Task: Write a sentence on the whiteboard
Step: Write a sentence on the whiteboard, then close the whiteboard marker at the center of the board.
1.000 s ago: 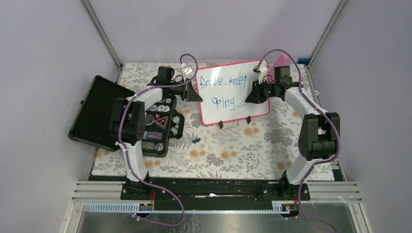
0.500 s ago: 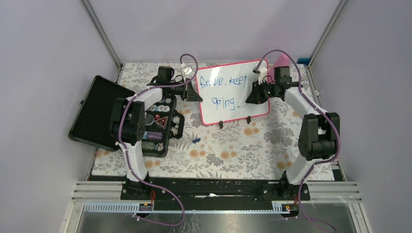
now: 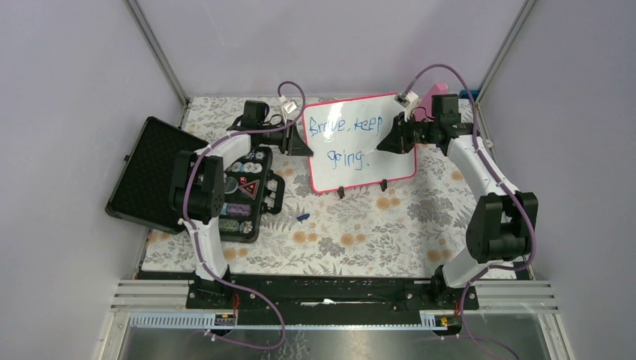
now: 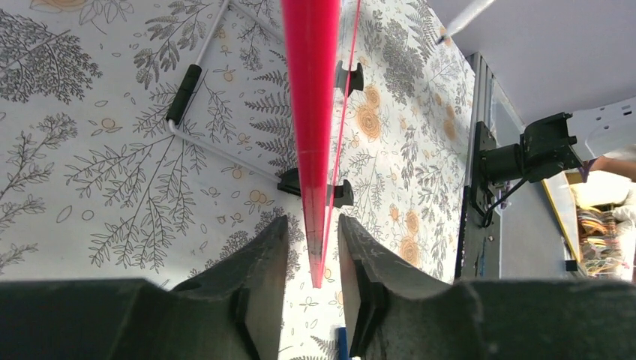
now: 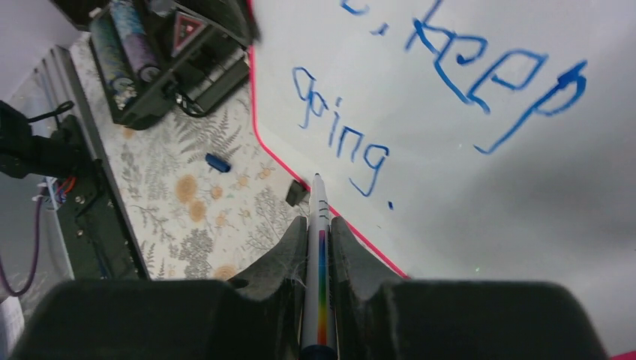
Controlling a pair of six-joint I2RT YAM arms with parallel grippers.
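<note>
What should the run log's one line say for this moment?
left pincer: open, astride whiteboard edge | right pincer: shut on marker, tip clear of lettering | sentence: written

Sentence (image 5: 457, 69): first word cut off at top edge, right wrist view. Whiteboard (image 4: 310, 112): edge-on, lettered face hidden, left wrist view.

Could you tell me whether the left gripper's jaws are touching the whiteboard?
Apart. The left wrist view shows the whiteboard edge between the left gripper jaws, with tablecloth visible on each side.
</note>
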